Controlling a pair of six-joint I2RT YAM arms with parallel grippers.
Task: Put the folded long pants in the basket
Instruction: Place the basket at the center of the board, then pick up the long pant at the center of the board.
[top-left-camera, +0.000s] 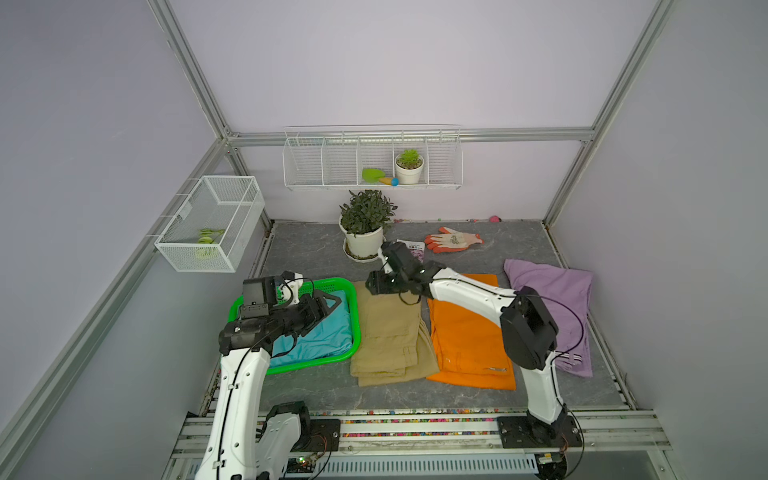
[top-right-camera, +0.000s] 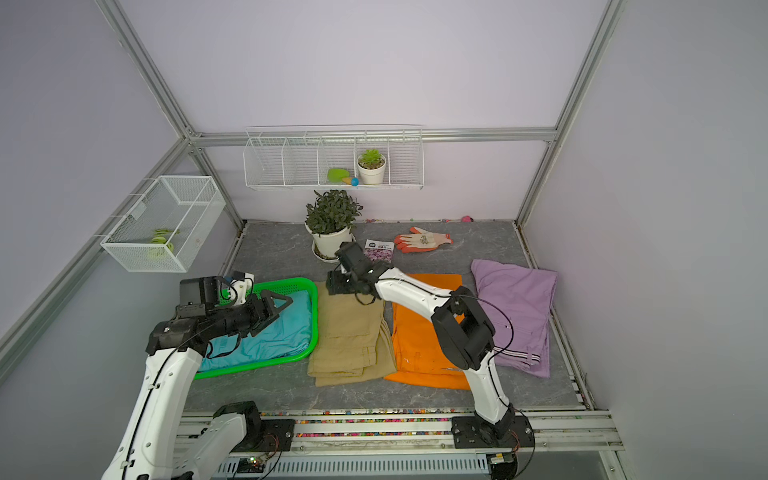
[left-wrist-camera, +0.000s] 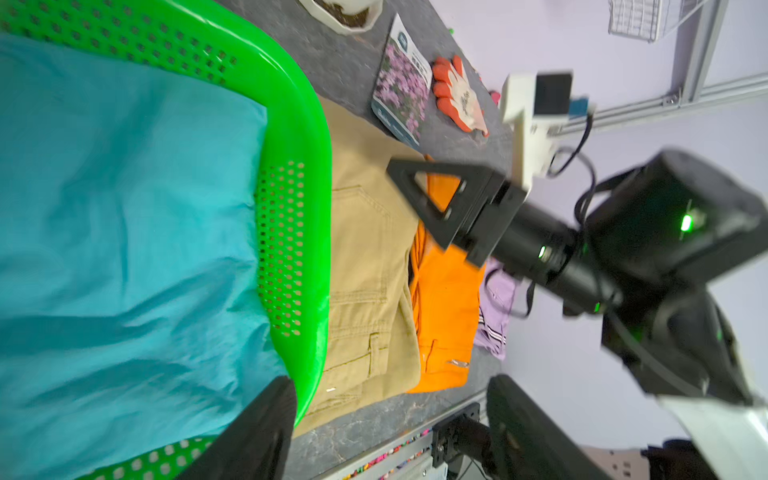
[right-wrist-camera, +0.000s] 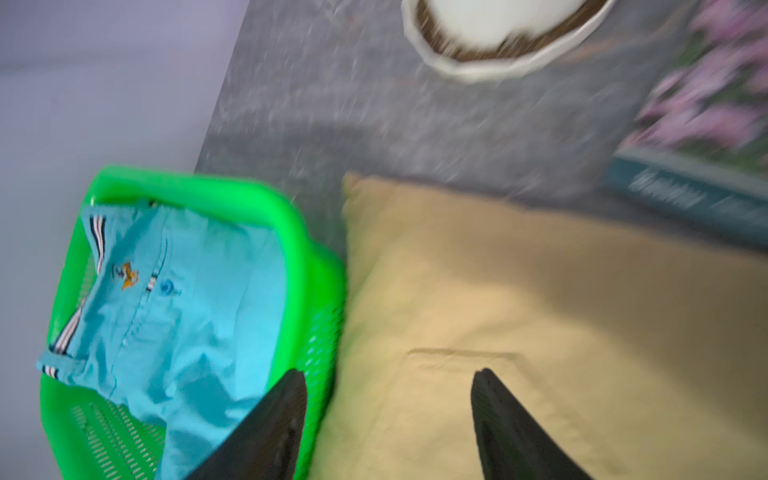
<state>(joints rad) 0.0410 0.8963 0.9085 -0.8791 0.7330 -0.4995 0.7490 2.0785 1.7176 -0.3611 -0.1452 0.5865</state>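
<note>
Grey marbled surface (top-left-camera: 316, 249) lies under both arms: the left fingers (left-wrist-camera: 266, 419) stand wide apart, holding nothing, above the teal pants (top-left-camera: 324, 332), which lie inside the green basket (top-left-camera: 355, 320). Likewise the right fingers (right-wrist-camera: 507, 419) are spread, over the far end of the khaki pants (top-left-camera: 386, 332) just beside the basket, though blur hides whether they touch the cloth; orange pants (top-left-camera: 465, 340) and lilac pants (top-left-camera: 552, 299) lie further right on the surface.

Glossy plastic basket (left-wrist-camera: 307, 137); matt cloth pants (left-wrist-camera: 365, 249)
</note>
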